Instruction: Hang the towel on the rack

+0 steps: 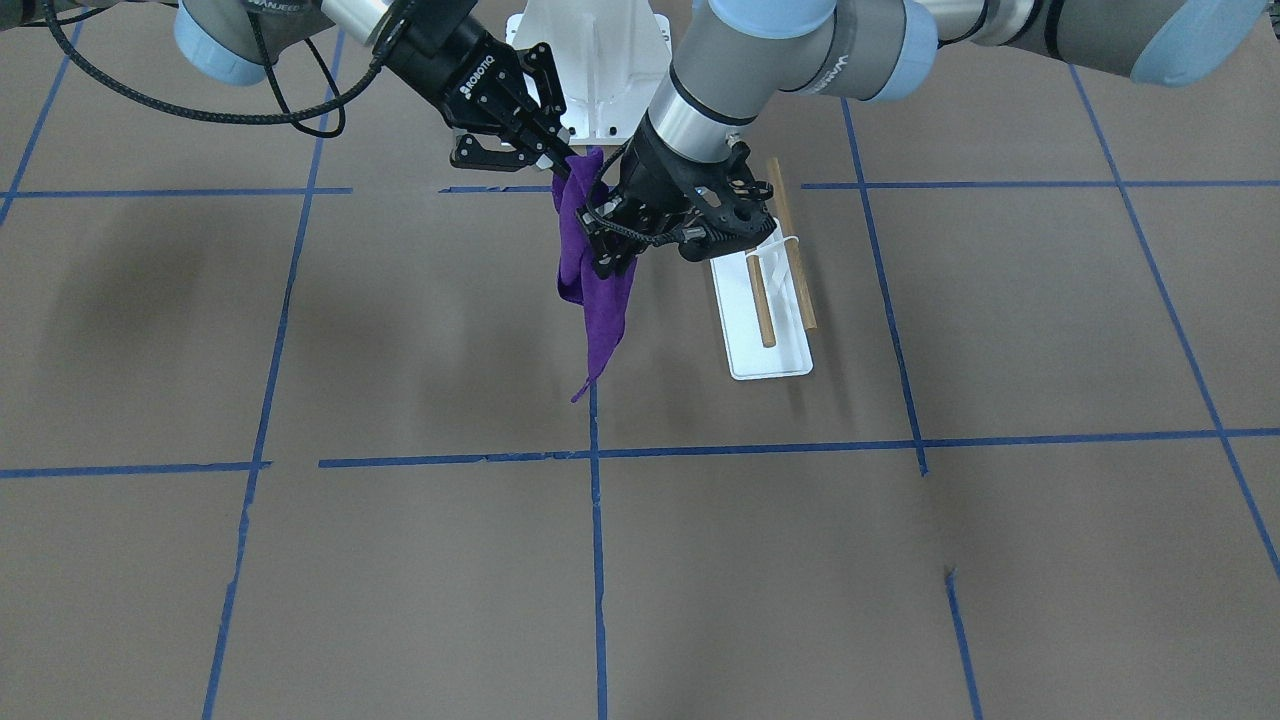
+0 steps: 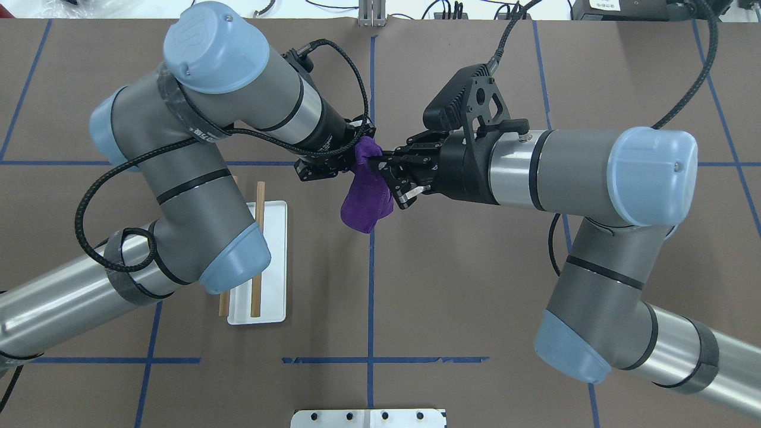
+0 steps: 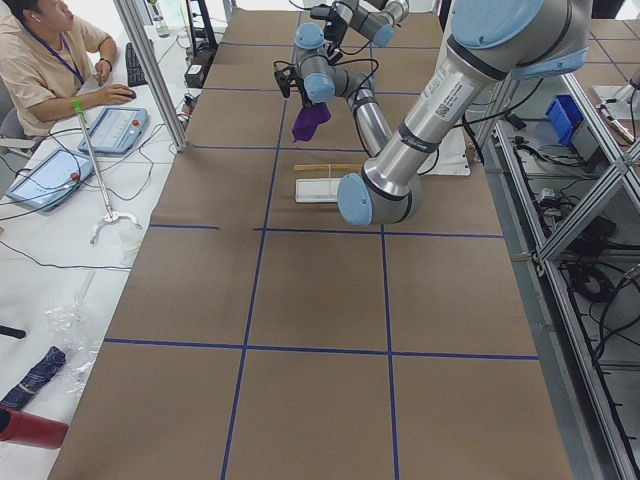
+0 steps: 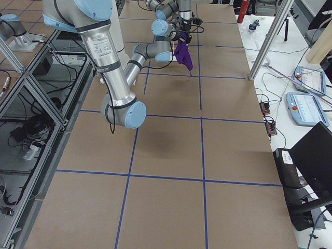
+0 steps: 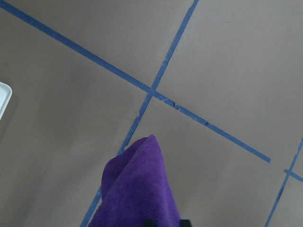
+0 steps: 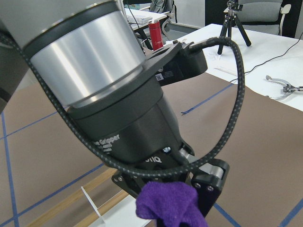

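Observation:
A purple towel (image 1: 600,320) hangs in the air above the table's middle, its lower corner close to the brown surface. It also shows in the overhead view (image 2: 365,205) and in both wrist views (image 5: 137,189) (image 6: 170,203). My left gripper (image 1: 608,258) (image 2: 351,161) is shut on the towel's upper part. My right gripper (image 1: 572,162) (image 2: 376,159) is shut on its top edge, facing the left one. The rack (image 1: 770,360) (image 2: 273,261), a white base with two wooden rods, stands on my left side, partly hidden under my left arm.
A white mounting plate (image 1: 600,60) (image 2: 368,418) sits at the robot's base. Blue tape lines grid the brown table. An operator (image 3: 40,50) sits with tablets beyond the table's far side.

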Controlling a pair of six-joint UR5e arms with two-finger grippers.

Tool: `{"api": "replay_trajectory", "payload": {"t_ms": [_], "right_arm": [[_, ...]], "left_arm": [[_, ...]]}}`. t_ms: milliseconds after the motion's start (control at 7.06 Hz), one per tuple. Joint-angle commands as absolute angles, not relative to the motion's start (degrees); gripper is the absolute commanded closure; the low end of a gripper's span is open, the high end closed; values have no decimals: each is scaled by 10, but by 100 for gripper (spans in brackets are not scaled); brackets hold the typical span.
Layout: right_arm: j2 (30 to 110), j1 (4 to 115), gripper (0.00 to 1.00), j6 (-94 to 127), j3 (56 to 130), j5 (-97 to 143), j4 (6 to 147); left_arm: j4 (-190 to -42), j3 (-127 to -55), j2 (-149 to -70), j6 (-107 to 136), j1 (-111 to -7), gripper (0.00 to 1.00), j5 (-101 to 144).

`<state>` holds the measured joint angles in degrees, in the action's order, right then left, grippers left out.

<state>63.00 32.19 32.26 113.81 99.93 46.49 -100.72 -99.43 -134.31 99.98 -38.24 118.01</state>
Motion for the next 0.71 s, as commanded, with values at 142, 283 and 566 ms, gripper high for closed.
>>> {"api": "replay_trajectory", "payload": {"t_ms": [142, 283, 566], "right_arm": [[635, 323, 100, 319, 1139, 1021, 481], [631, 323, 23, 329, 1157, 1043, 544], [631, 335, 0, 331, 1207, 1069, 743]], "left_arm": [[-1007, -998, -1336, 984, -383, 100, 1179], [-1007, -1002, -1328, 971, -383, 100, 1179], [-1006, -1050, -1278, 932, -386, 100, 1179]]}}
